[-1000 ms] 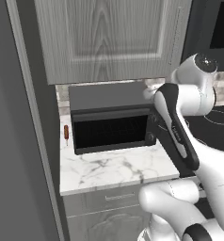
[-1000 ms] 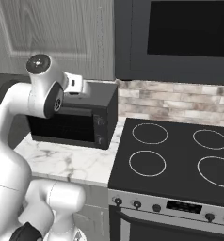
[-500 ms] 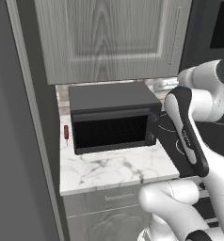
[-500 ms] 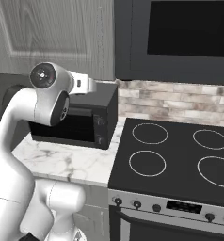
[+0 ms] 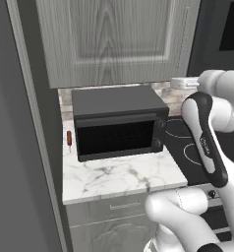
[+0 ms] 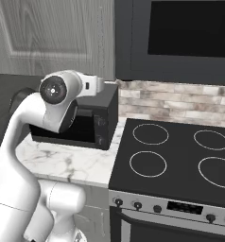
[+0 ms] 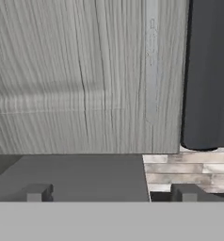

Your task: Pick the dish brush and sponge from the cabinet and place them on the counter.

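Swinging up and right off the oven point(image 5: 118, 125), now squaring to the cabinet point(image 7: 85, 75) door, handle point(image 7: 151, 61) dead ahead. Jaws spread wide, empty. Door shut: brush, sponge presumably behind it. Surface point(image 5: 119, 174) waiting below.

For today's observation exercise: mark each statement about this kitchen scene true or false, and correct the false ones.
1. The cabinet door is shut. True.
2. The toaster oven stands on the stovetop. False: it stands on the marble counter, beside the stovetop.
3. A small orange-red stick lies on the counter to the left of the toaster oven. True.
4. The gripper holds the sponge. False: its fingers stand wide apart with nothing between them.
5. The hand view shows a vertical handle on the cabinet door. True.
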Tool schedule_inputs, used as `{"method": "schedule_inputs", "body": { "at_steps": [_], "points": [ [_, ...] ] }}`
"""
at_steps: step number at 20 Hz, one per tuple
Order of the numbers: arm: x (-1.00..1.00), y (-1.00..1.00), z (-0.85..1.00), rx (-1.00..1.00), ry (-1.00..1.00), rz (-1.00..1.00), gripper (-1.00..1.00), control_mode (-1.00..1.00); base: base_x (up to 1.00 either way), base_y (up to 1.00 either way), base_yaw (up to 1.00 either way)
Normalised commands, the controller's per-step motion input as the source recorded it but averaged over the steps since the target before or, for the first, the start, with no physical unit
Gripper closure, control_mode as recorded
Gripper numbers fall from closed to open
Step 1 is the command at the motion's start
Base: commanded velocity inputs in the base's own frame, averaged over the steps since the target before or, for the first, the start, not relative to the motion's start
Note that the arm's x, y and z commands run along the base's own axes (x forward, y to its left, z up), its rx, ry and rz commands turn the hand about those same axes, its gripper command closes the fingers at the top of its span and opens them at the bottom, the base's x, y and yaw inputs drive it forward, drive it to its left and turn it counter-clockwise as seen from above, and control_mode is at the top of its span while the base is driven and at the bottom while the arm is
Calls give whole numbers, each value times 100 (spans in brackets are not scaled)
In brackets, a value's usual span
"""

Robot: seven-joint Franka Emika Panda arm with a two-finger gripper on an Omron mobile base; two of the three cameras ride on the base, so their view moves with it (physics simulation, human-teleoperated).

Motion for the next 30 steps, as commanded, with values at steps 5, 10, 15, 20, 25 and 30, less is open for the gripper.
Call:
{"method": "schedule_inputs", "body": {
  "at_steps": [5,10,15,20,25,30],
  "points": [
    [0,-13,14,3,-24,0,-100,-100,0,0,0],
    [0,-12,8,2,-24,0,-100,-100,0,0,0],
    [-5,-5,0,0,-15,0,-100,-100,0,0,0],
    [0,0,0,0,-2,0,-100,-100,0,0,0],
    [0,0,5,0,-4,0,-100,-100,0,0,0],
    [8,-7,24,1,-10,0,-100,-100,0,0,0]
  ]
}}
